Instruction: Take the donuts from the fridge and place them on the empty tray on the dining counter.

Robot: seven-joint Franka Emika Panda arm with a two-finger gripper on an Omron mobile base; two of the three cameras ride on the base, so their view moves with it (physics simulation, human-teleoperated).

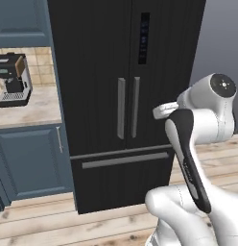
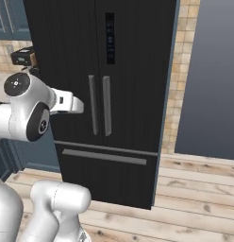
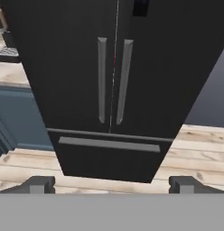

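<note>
Fridge (image 3: 114, 85) shut with donuts presumably inside, jaws wide open and empty, well short of the handles (image 3: 113, 81); risk: snagging both close-set bars, or missing them.

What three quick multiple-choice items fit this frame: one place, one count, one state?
1. Where is the coffee machine?
A. On the counter left of the fridge
B. On the floor
C. On top of the fridge

2. How many vertical handles do the upper doors carry?
A. One
B. Two
C. Four

3. What state are the fridge doors in?
A. Both shut
B. Left one open
C. Both open

Key: 1 A, the left base view shows it on the beige counter beside the fridge. 2 B, two grey bars stand side by side at the centre seam. 3 A, the doors sit flush and no interior shows.
</note>
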